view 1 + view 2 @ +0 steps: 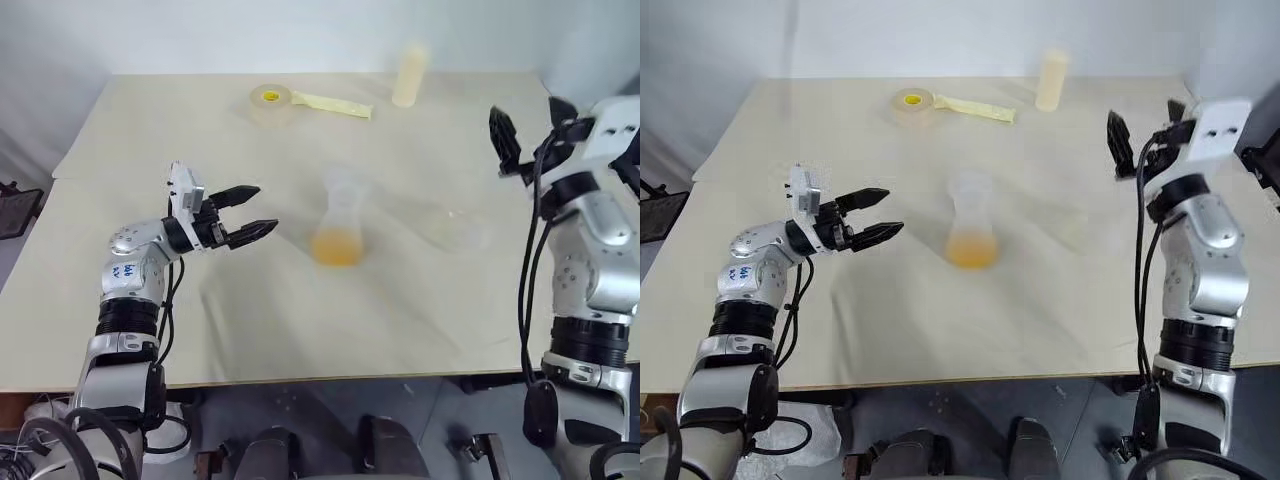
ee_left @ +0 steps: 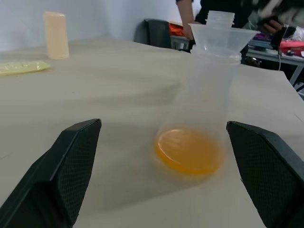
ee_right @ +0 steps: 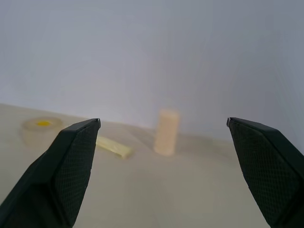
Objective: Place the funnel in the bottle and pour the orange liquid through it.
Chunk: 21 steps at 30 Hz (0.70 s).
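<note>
Now bottle (image 1: 337,232) with funnel (image 2: 222,35) just beside left hand (image 1: 258,212); both hands spread, empty

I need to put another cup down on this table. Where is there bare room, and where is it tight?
Bare: the near table strip in front of the bottle, and the far left corner beyond the tape roll. Tight: between the bottle and the clear cup, and beside the left gripper.
</note>
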### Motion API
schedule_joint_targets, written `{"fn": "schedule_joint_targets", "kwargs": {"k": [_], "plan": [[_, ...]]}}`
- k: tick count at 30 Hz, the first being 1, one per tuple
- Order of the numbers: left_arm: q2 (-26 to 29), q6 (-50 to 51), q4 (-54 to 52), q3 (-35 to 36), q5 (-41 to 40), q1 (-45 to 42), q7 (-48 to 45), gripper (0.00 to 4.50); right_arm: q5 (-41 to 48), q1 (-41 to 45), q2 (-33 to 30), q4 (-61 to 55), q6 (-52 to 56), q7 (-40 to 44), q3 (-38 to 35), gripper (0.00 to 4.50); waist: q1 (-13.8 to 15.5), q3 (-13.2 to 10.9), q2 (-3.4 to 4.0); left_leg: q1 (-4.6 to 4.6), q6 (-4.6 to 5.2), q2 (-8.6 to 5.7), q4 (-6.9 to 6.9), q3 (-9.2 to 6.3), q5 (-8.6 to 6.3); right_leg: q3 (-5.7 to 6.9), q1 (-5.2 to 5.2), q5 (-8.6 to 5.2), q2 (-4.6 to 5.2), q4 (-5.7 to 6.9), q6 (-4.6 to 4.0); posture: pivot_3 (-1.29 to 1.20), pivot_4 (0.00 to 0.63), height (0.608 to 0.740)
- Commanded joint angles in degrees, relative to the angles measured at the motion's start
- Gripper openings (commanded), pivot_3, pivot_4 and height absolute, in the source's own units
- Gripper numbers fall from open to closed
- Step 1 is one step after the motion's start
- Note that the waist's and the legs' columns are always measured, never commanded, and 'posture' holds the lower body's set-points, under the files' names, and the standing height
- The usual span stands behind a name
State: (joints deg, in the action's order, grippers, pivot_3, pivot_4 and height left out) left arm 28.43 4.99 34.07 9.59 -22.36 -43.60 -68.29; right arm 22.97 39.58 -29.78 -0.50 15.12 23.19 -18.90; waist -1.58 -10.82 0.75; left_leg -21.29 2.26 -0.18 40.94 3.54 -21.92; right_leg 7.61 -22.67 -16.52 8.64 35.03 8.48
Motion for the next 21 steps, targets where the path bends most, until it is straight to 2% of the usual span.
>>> {"fn": "schedule_joint_targets", "kwargs": {"k": [1,5,7,15,21], "plan": [[1.7,0.0,-3.4,0.2,-0.6,1.6,-1.2,4.5,7.2,-2.3,-3.7,-8.9,4.2,8.9,1.0,4.49,0.1,0.0,0.0,-0.01,0.0,0.0,0.0,0.0,0.0,0.0,0.0,0.0,0.0,-0.01,0.0,0.0,0.15,0.74],[3.4,-2.2,-4.6,0.4,-0.5,4.4,-3.4,4.5,15.3,-17.0,-11.6,-19.9,8.2,26.1,2.4,4.49,0.5,0.0,-0.02,-0.02,-0.01,-0.01,-0.03,0.0,-0.01,0.07,0.02,0.0,-0.01,0.01,0.0,0.0,0.15,0.74],[4.6,-2.7,-5.2,0.9,-0.8,5.8,-4.5,4.5,16.8,-23.2,-14.1,-21.7,8.3,30.8,1.4,4.49,1.2,0.0,-0.05,-0.02,0.02,-0.04,-0.02,0.08,-0.02,0.06,0.07,0.0,0.0,-0.08,0.0,0.0,0.15,0.74],[9.8,-1.9,-10.8,2.4,-3.9,14.3,-11.7,4.5,11.4,-40.4,-15.5,-15.7,-0.5,39.2,-2.6,4.49,2.1,0.0,-0.08,0.13,0.04,0.03,0.13,0.23,-0.04,-0.04,0.2,0.0,0.01,-0.25,0.0,0.0,0.15,0.74],[11.3,-1.1,-14.8,3.6,-5.2,18.6,-11.1,4.5,10.5,-41.5,-14.0,-12.8,-3.7,39.3,-2.0,4.49,2.2,0.0,-0.08,0.11,0.04,0.06,0.15,0.27,-0.04,-0.06,0.18,0.0,0.01,-0.29,0.0,0.0,0.15,0.74]]}}
